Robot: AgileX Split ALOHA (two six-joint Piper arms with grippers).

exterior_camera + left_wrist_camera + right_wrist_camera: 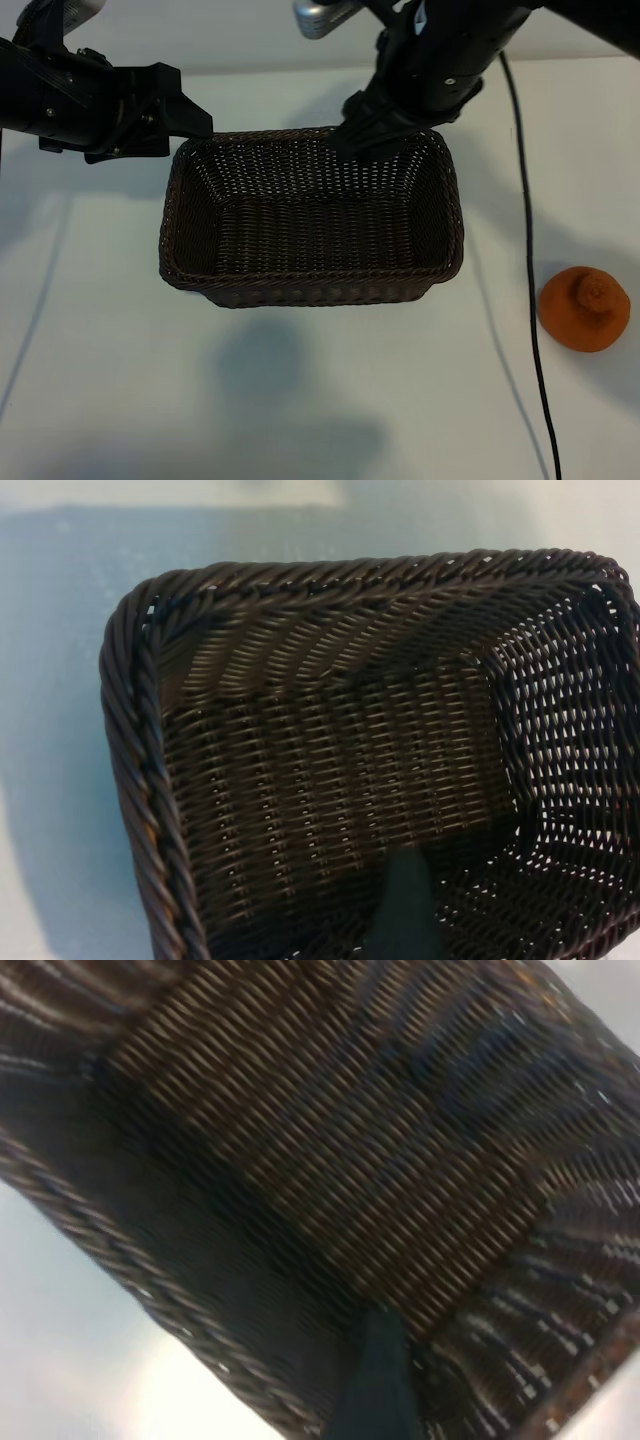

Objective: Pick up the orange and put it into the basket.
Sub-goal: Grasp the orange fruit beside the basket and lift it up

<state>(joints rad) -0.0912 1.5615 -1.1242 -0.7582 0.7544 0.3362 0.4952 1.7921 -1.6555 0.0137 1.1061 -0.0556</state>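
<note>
The orange (584,308) sits on the table (120,380), well right of the basket (310,283). The left gripper (195,122) hangs at the basket's far left corner, jaws wide, holding nothing; the right gripper (362,128) is over its far rim, also wide and empty.

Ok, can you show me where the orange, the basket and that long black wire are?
orange (584,310): exterior view, on its round body, below the bump.
basket (300,284): exterior view, on the near braided rim.
black wire (529,240): exterior view, midway along it on the table.
</note>
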